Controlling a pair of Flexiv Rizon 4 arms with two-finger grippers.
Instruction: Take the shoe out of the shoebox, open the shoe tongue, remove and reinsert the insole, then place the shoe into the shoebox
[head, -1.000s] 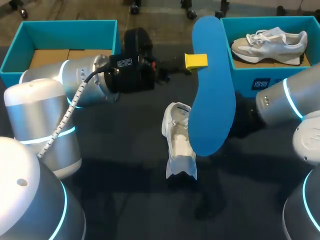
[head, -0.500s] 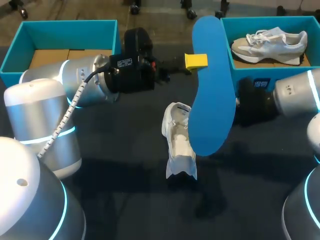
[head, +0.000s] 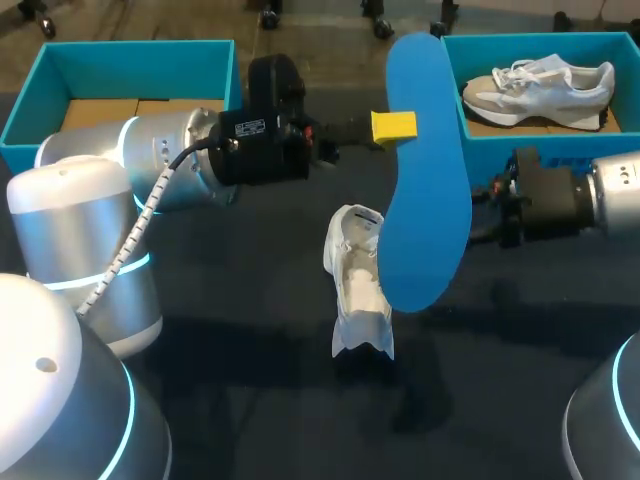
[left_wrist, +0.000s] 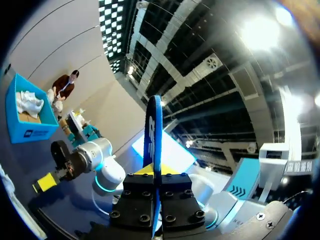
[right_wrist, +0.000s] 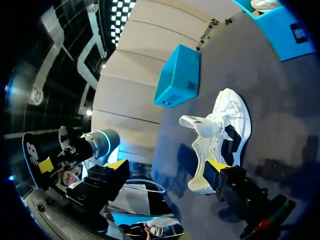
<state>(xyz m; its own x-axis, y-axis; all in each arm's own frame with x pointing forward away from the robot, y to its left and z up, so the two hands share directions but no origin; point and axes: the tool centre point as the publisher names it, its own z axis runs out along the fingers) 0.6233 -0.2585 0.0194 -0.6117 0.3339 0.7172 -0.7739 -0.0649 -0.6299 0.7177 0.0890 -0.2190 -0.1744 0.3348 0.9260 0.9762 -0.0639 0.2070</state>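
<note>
My left gripper (head: 394, 126) is shut on a long blue insole (head: 425, 190) and holds it on edge above the table; in the left wrist view the insole (left_wrist: 153, 131) rises edge-on from between the fingers. A white shoe (head: 356, 283) lies on the dark table below it, tongue pulled open. In the right wrist view my right gripper (right_wrist: 167, 167) is open and empty, with the shoe (right_wrist: 222, 131) ahead of it. My right arm (head: 560, 195) points left, its fingertips hidden behind the insole.
A teal shoebox (head: 485, 150) at the back right holds a second grey-white shoe (head: 540, 88). Another teal box (head: 20, 125) with cardboard inside stands at the back left. My left arm's big links (head: 80, 250) fill the near left.
My right arm has swung round, so its black wrist now lies level and points left towards the insole. The left gripper, the insole and the shoe have hardly moved.
</note>
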